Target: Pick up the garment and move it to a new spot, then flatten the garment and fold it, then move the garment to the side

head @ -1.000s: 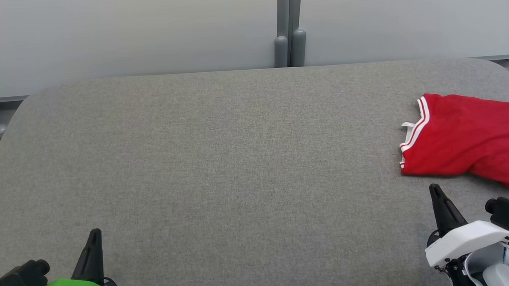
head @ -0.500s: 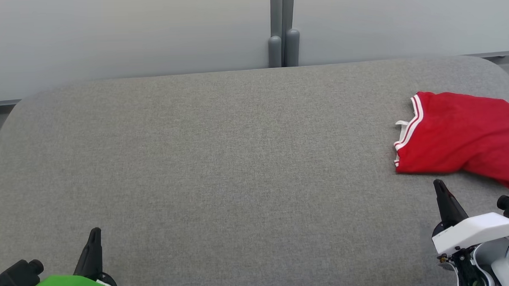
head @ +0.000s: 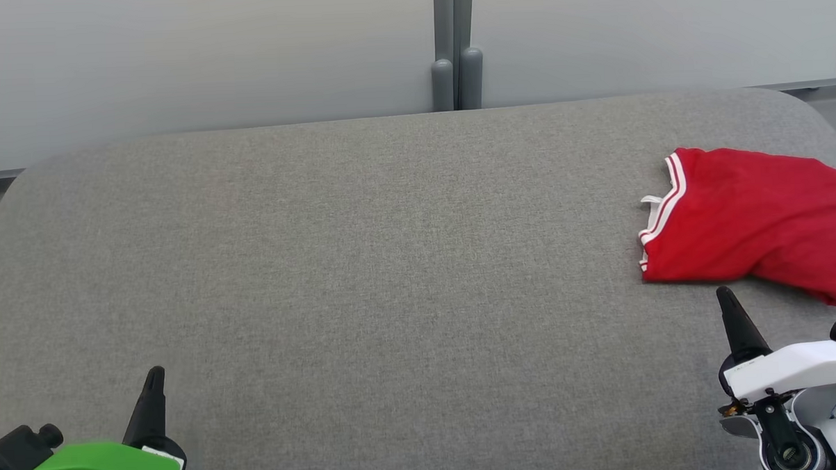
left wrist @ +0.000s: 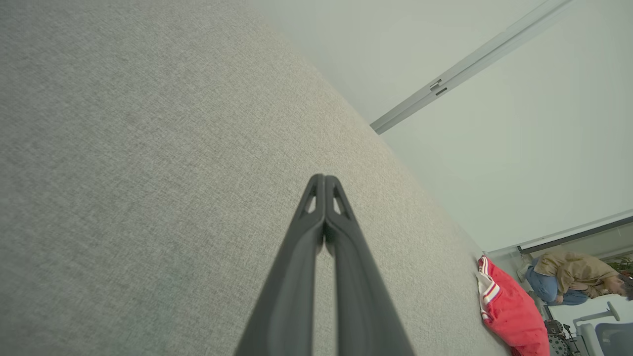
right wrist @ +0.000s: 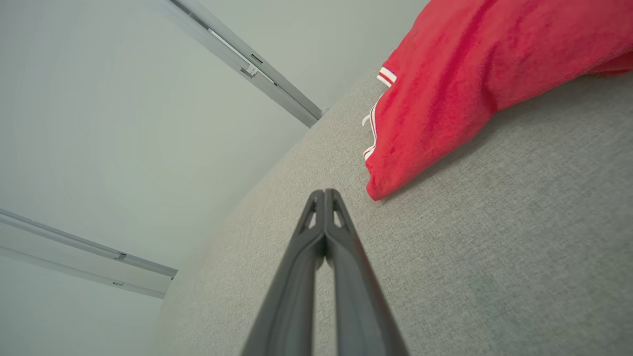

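- the red garment lies on the far right side of the grey bench. part of it runs off the right edge of your head view.
- it looks like a small, fairly flat bundle with white stripes on its left edge. you cannot tell how many layers it has.
- your left pincer is together, with nothing in it. it sits low on the left, well apart from the garment.
- your right pincer is together too, with nothing in it. its tip is near the front edge of the garment but does not touch it.
- no pincer holds the cloth, so no lift and no fold is going on right now.
- this fits two stages. the garment may be waiting at the side to be picked up. or it may be folded and put at the side, as the end of the task wants.
- so look hard at the cloth before you choose a move.
- any grab would need a pincer to come apart. the right one is the near one.
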You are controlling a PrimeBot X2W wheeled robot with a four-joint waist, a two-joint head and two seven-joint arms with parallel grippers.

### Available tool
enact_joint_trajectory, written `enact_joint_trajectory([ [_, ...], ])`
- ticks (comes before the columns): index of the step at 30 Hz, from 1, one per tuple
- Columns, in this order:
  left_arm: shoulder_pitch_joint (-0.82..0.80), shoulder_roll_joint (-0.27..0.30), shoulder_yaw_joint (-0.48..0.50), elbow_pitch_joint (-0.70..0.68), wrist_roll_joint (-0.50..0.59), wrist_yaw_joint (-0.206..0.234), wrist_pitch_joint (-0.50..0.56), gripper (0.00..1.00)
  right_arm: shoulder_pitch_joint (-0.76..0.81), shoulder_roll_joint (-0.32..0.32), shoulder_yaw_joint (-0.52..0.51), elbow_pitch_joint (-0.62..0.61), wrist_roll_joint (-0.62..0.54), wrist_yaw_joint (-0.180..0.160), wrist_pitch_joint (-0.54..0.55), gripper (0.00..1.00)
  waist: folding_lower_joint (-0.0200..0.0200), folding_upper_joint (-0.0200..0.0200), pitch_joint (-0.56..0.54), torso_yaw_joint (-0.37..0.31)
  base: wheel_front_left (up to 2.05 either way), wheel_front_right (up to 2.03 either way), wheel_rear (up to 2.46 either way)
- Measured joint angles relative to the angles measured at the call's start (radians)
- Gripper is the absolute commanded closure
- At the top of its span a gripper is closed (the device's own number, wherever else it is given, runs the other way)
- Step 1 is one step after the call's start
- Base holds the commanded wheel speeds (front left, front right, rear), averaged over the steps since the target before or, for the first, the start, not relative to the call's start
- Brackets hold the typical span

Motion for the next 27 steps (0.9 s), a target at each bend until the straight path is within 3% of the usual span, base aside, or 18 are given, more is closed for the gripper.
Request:
enact_joint_trajectory([
  [27,-0.061,-0.069,0.089,0.059,-0.251,-0.063,0.084,1.00,-0.048,0.057,-0.098,0.041,0.339,0.062,0.077,1.00,0.0001,0.0000,0.000,-0.036,0.00,0.00,0.00],
])
